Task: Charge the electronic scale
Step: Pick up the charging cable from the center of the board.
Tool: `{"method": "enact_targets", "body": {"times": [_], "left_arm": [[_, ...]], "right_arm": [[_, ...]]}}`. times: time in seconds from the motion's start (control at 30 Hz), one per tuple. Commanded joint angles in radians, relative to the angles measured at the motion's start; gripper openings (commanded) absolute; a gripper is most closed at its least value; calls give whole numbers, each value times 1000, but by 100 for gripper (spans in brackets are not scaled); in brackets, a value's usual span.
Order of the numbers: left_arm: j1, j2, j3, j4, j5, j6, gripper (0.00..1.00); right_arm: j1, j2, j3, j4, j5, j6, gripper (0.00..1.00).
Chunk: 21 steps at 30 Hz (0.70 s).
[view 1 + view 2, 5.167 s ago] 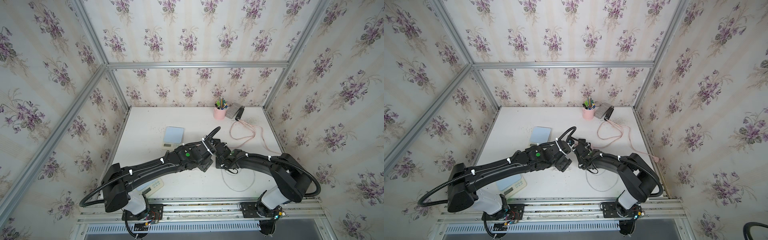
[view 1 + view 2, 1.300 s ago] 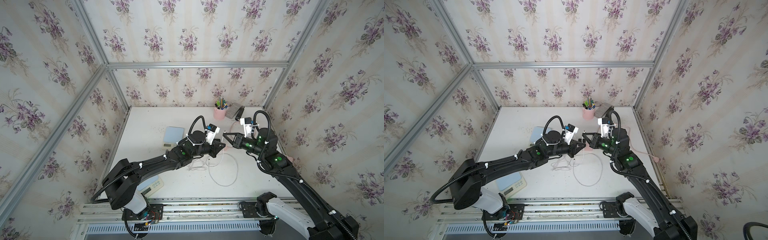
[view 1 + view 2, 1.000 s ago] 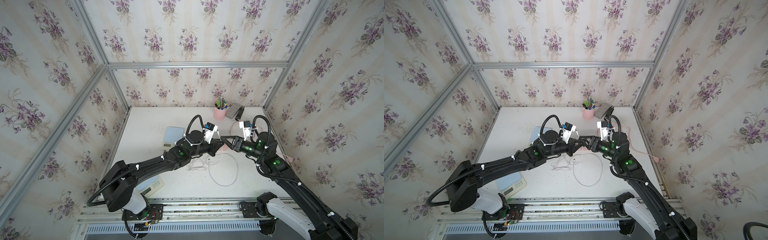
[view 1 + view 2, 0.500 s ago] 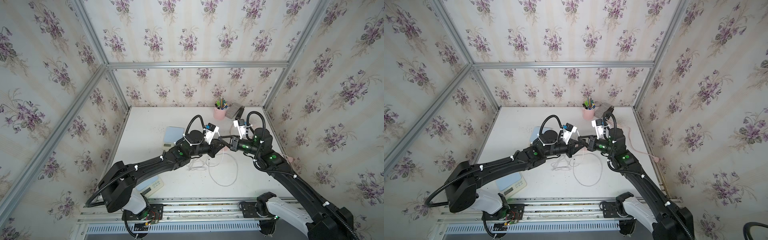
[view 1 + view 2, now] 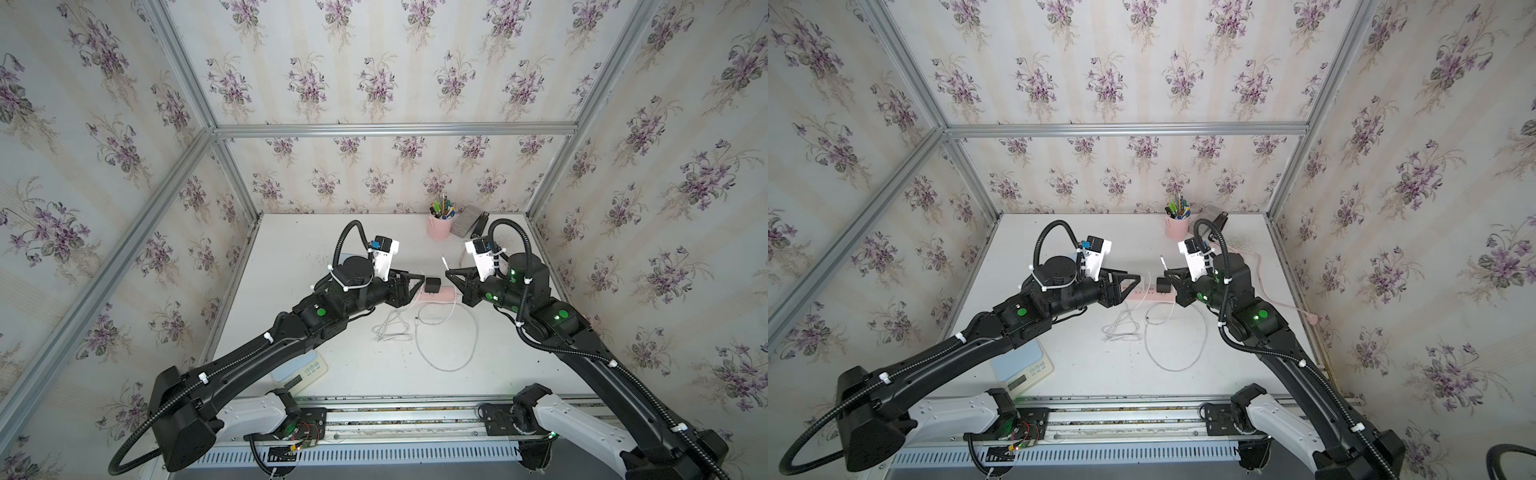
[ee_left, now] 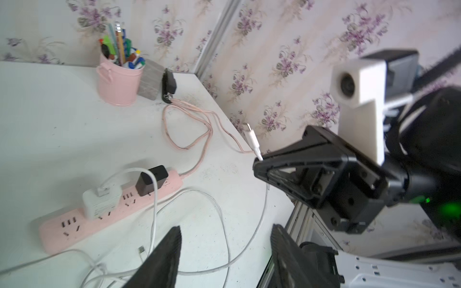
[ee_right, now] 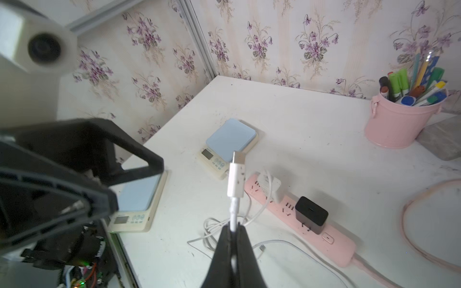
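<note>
1. White table (image 5: 291,249) carries everything. A near scale (image 7: 138,199) sits at its front left, half under the left arm in both top views, and a far scale (image 7: 230,143) sits further back.
2. Pink strip (image 5: 436,294) lies mid-table between the grippers, with two chargers plugged in.
3. Left gripper (image 6: 224,239) hovers by the strip's left end, jaws partly apart and empty.
4. Right gripper (image 7: 233,225) is clamped on the white cable (image 7: 233,212) just under its plug (image 7: 237,179), which stands roughly upright out of the tips.
5. Both scales lie leftward of the plug, beyond the left gripper. The left arm is nearer them, but the right one has the plug. It probably has to cross left and tip the plug level. I cannot make out a port.
</note>
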Motion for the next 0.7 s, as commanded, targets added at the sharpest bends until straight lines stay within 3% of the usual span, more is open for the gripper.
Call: {"method": "enact_targets", "body": {"times": [0.0,0.13,0.3,0.67], "left_arm": [[2,21,83,-129,-18,-138,56],[0,112,209,-220,95,-197,56],[0,174,280,-300,160,-256,47],[11,179,255,-321,156,-283,42]], "right_arm": [[91,-11,1,-34,127,-183,0],[204,-7,7,-42,229,-291,0],[269,21,22,-59,348,-346,0],[330,30,13,-38,361,-387,0]]}}
